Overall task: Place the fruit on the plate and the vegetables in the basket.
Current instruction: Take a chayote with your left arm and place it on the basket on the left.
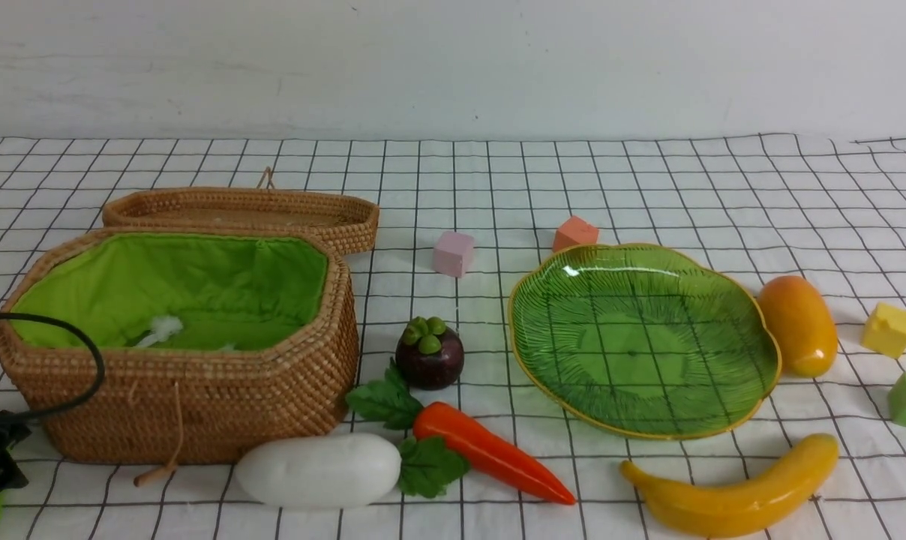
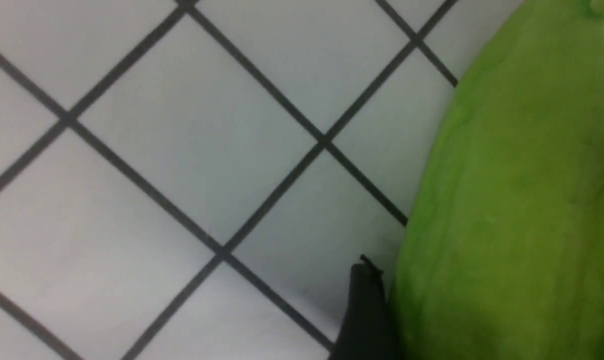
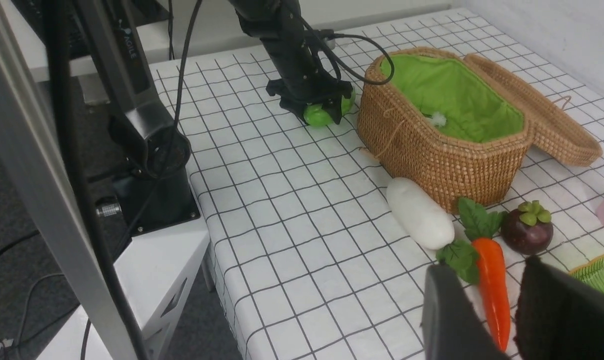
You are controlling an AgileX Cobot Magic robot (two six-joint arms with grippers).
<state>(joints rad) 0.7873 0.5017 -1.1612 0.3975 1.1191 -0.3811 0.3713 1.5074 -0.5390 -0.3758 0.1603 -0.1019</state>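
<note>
left gripper (image 3: 322, 111) is down on the cloth (image 3: 282, 200), just beside the end of the basket (image 1: 198, 405), jaws either side of the green veg (image 3: 314, 116). Can't tell if it's clamped or only straddling: the left wrist cam shows one finger (image 2: 364, 310) next to the veg's flank, other side out of frame. right gripper (image 3: 484, 267) is parted and empty, well back from the action, looking over the carrot (image 1: 490, 450). My read of the step: grasp green veg, drop it in the basket. To do it well: close across the narrow width near mid-length so it doesn't pivot, lift straight up above the rim before moving sideways, and release low over the green lining. Watch the cable (image 1: 85, 352): it loops across the basket's near corner and could snag the rim. Nothing is sorted yet. The radish (image 1: 318, 469) and carrot lie in front of the basket's right end, with the mangosteen (image 1: 429, 356) just behind the carrot leaves. The plate (image 1: 640, 337) is bare, with the mango (image 1: 798, 322) at its right rim and the banana (image 1: 730, 495) in front. The lid (image 1: 243, 214) sits behind the basket, out of the way.
</note>
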